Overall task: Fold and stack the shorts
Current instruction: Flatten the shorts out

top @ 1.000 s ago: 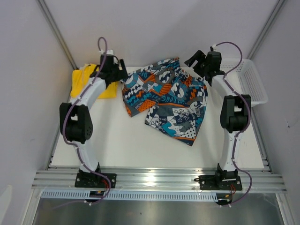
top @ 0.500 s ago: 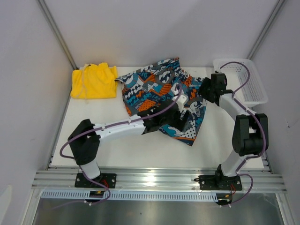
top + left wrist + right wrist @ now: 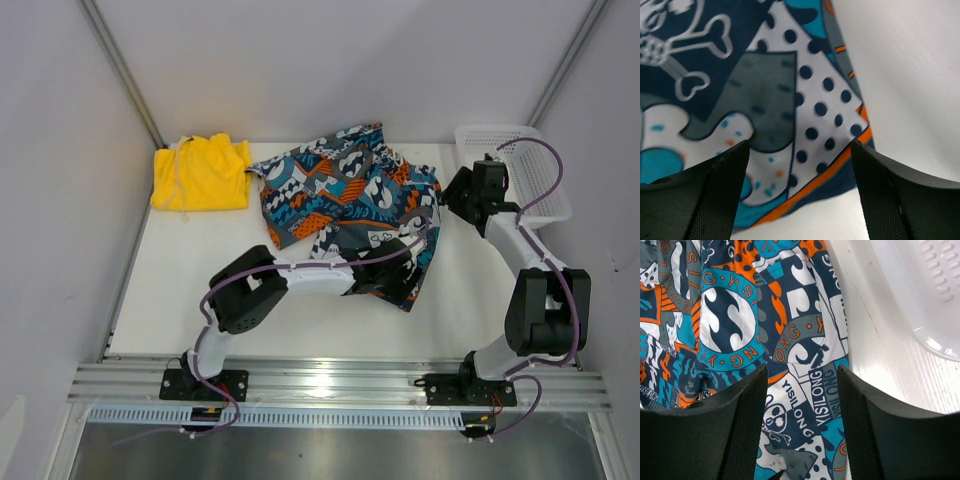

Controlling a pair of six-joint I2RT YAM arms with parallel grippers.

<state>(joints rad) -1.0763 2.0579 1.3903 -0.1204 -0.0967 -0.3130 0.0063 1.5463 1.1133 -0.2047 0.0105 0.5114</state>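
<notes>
We see the printed shorts (image 3: pixel 340 200) spread flat mid-back on the worktop (image 3: pixel 190 290), long axis running from far left to the near-right hem; the yellow shorts (image 3: pixel 203 175) sit right beside them in the far-left corner. The left tool (image 3: pixel 800 150) is open, straddling the near-right hem corner (image 3: pixel 840 125); the right tool (image 3: pixel 802 375) hangs with jaws apart over the right edge, near the basket (image 3: pixel 545 190), nothing pinched. We judge the left arm nearer that corner; the fold would carry it far-left.

You're standing at a robot test cell, most likely a lab. White table (image 3: pixel 170 255) boxed in by plain pale panels (image 3: pixel 330 60), with metal posts (image 3: pixel 125 75) at the far corners. Slotted aluminium rail (image 3: pixel 330 380) along the near edge, with arm bases (image 3: pixel 205 385) bolted on.
</notes>
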